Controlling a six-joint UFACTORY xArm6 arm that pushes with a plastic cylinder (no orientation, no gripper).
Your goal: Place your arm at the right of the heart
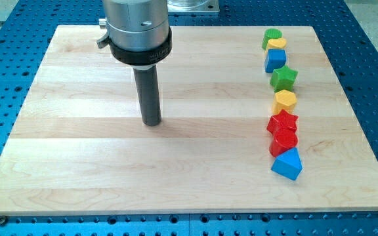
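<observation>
My tip (151,122) rests on the wooden board (77,164), left of centre and far to the left of all the blocks. The blocks stand in a column near the view's right edge. From top to bottom they are a green block (271,35), a yellow heart (278,43), a blue cube (275,60), a green star (283,78), a yellow hexagon (285,101), a red star (282,122), a red cylinder (284,140) and a blue triangle (287,164). The yellow heart touches the green block and the blue cube.
The board lies on a blue perforated table (373,78). The arm's grey body (137,29) hangs over the board's top edge. A narrow strip of board lies between the block column and the board's right edge.
</observation>
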